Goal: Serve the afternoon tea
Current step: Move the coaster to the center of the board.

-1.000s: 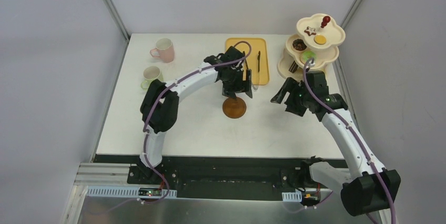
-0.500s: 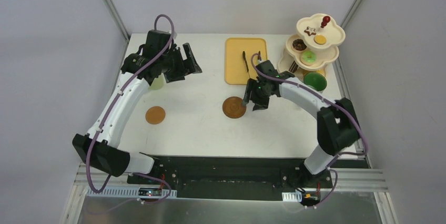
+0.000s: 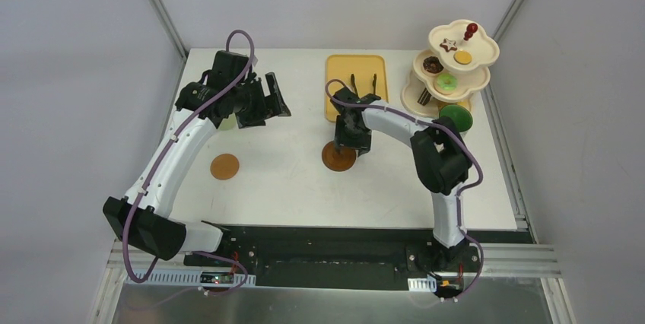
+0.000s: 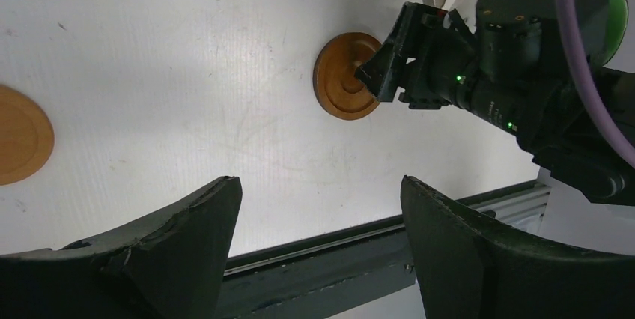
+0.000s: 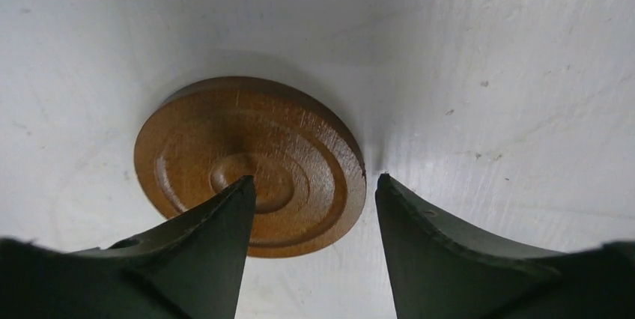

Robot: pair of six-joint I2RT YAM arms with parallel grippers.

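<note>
The dark brown coaster (image 3: 338, 158) lay flat near the middle of the table (image 3: 289, 191), just on the near side of the yellow tray (image 3: 340, 73). The right pincer (image 5: 313, 184) hung directly over it, pointing down. One finger (image 5: 217, 222) covered the coaster's centre rings, while the other stood just past the rim over bare table, so the rim showed in the gap between them. Its jaws were parted at a middling width and held nothing; whether the tips touched the wood could not be told. A lighter brown coaster (image 3: 224, 166) lay well apart toward the near left. The left pincer (image 4: 318, 184) hovered toward the far left edge, jaws wide and empty. The cream three-tier stand (image 3: 490, 52) stood at the far right corner.
</note>
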